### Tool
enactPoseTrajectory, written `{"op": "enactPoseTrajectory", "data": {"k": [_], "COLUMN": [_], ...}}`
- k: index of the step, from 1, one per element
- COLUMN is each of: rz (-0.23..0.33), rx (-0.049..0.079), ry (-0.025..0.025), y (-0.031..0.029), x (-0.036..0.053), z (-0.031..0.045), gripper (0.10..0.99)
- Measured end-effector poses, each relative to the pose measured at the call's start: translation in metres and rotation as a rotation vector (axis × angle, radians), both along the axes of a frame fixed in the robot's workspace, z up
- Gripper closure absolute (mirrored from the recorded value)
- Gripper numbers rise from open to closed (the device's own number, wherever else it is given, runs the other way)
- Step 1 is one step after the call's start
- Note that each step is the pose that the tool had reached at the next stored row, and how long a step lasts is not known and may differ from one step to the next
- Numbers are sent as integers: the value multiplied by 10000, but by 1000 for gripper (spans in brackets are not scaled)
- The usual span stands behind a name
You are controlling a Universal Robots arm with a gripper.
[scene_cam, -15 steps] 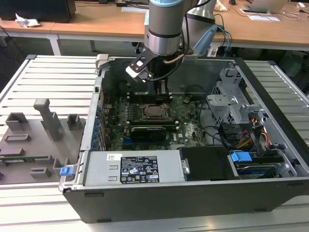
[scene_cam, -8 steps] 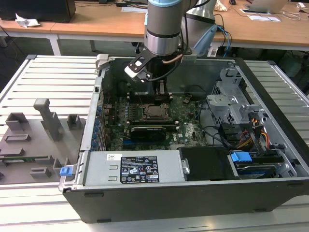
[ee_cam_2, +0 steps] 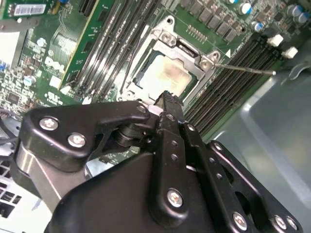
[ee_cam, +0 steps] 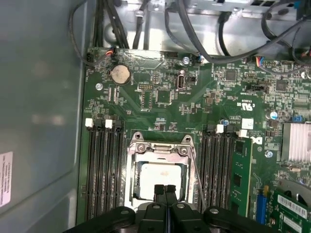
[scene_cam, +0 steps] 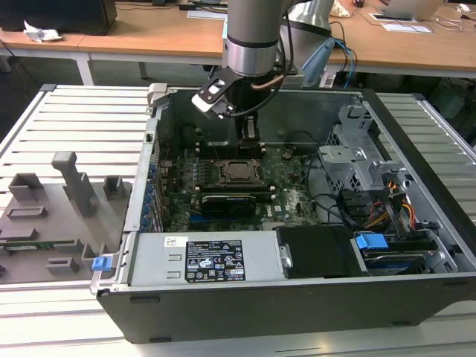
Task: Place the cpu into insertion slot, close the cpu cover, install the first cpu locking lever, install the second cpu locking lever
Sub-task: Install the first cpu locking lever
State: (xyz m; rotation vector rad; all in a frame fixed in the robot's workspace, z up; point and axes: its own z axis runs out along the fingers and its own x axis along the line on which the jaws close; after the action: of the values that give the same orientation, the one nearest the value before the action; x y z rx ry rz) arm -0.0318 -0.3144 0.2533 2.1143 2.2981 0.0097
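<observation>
The cpu point(ee_cam: 160, 175), a dull silvery-tan square, lies in the socket on the green motherboard point(ee_cam: 160, 92). It also shows in the second wrist view point(ee_cam_2: 164, 75) and the exterior view point(scene_cam: 238, 171). The cpu cover point(ee_cam: 158, 149), a dark metal frame, lies flat around the cpu point(ee_cam_2: 167, 44). A thin wire locking lever point(ee_cam_2: 245, 69) sticks out from a socket corner over the memory slots, and runs beside the socket point(ee_cam: 197, 174). My gripper point(ee_cam: 165, 188) hangs just above the socket's edge, shut, with nothing between its fingers point(ee_cam_2: 167, 99) point(scene_cam: 251, 141).
Memory slots point(ee_cam: 104, 170) flank the socket on both sides, and one holds a green memory module point(ee_cam: 240, 174). A long black card point(scene_cam: 234, 201) lies in front of the socket. The case walls point(scene_cam: 149, 171), drive cage point(scene_cam: 357, 160) and cables point(ee_cam: 204, 29) close in the board.
</observation>
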Motion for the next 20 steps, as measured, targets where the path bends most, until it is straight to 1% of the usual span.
{"op": "enactPoseTrajectory", "data": {"k": [2, 9, 16, 20], "rz": [389, 1182, 1720, 1955], "rx": [-4, -5, -5, -40], "ry": [1, 1, 1, 4], "y": [0, 0, 0, 0], "x": [0, 0, 0, 0], "z": [1, 1, 1, 1], "gripper": [980, 980, 980, 980]}}
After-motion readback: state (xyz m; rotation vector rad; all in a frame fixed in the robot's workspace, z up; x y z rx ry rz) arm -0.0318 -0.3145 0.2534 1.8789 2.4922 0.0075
